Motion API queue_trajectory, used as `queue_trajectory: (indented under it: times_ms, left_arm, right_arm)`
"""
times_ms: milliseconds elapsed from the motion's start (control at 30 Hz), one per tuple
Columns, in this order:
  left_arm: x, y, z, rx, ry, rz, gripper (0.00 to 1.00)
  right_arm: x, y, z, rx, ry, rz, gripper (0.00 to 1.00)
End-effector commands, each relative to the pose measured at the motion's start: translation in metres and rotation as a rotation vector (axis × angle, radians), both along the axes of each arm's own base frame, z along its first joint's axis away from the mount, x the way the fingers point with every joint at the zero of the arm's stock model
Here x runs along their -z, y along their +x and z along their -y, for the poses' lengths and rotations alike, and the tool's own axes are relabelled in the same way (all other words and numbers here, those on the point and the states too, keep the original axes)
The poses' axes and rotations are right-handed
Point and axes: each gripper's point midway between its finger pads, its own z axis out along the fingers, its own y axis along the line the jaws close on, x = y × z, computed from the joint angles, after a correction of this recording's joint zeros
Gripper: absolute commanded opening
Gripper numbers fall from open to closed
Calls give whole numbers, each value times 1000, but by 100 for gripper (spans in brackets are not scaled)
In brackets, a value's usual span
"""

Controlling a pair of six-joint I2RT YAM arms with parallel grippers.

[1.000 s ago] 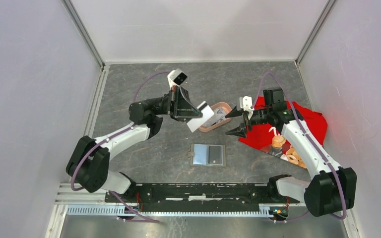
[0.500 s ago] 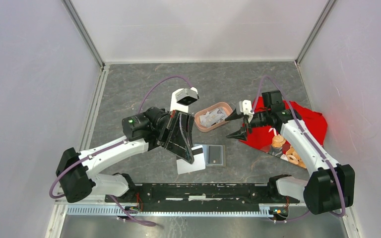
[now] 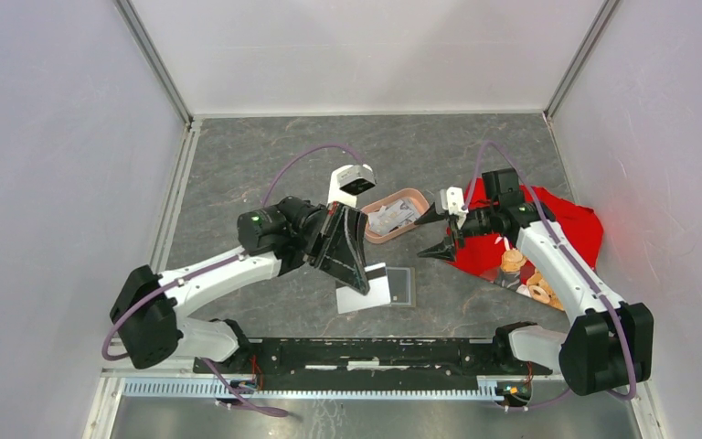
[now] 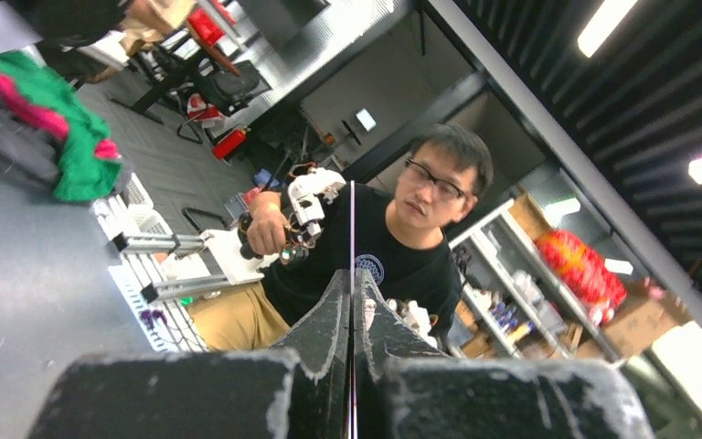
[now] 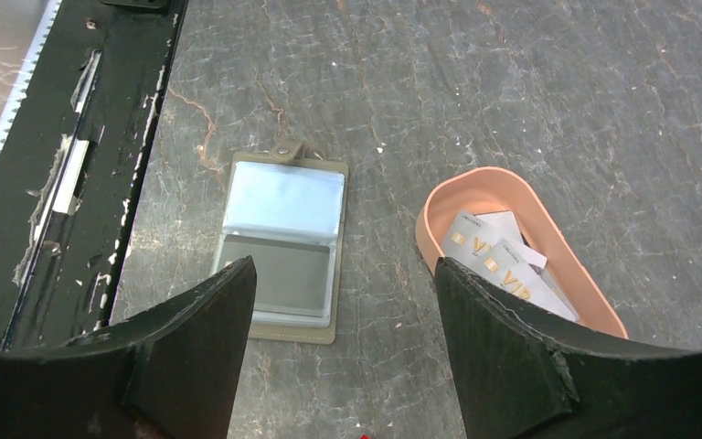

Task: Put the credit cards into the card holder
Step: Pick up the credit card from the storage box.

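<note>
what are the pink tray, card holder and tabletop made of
The pink tray looks like matte plastic: smooth rounded rim. The card holder seems olive fabric or faux leather with glossy clear plastic pockets. The tabletop is grey, veined like slate, possibly laminate.

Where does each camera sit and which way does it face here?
Top external: above and behind the arm bases, looking down at the table; both arms show, the left gripper holding a card that hides part of the card holder.
Left wrist: tilted up off the table towards a man beyond it; its shut fingers pinch the card edge-on.
Right wrist: looks down through the open right gripper at the card holder and pink tray.
Top and right wrist share the card holder and pink tray.
</note>
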Motion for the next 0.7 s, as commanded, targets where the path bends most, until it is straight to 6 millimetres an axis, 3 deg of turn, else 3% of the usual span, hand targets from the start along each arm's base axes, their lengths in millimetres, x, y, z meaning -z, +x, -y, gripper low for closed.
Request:
queue_trajectory:
  times_ms: [0, 100, 167, 200, 233, 300, 400, 500, 567, 667]
  left_arm:
    - [55, 36, 4, -112, 18, 38, 2]
    - [102, 96, 16, -320, 136, -63, 2]
    - [144, 133, 25, -491, 247, -87, 2]
    - [168, 151, 32, -590, 337, -62, 2]
    - [214, 167, 33, -699, 565, -56, 2]
    - [257, 190, 20, -895, 793, 69, 2]
    - [266, 192, 16, -951, 782, 18, 2]
    - [290, 194, 7, -1006, 832, 43, 2]
    - [300, 192, 4, -1030, 836, 95, 2]
    - [294, 183, 11, -1075, 717, 170, 2]
  right_arm:
    - [7, 2, 1, 14, -1, -6, 79]
    - [16, 9, 4, 68, -15, -27, 79]
    - [22, 14, 6, 96, -27, -38, 78]
    - [24, 17, 7, 108, -33, -41, 79]
    - [26, 18, 8, 119, -40, -47, 79]
    - [31, 22, 10, 142, -52, -55, 78]
    - [36, 26, 12, 172, -57, -74, 78]
    - [41, 23, 10, 180, -40, -126, 78]
    - [47, 13, 8, 159, -27, -183, 76]
    - [63, -8, 11, 104, -69, -253, 70]
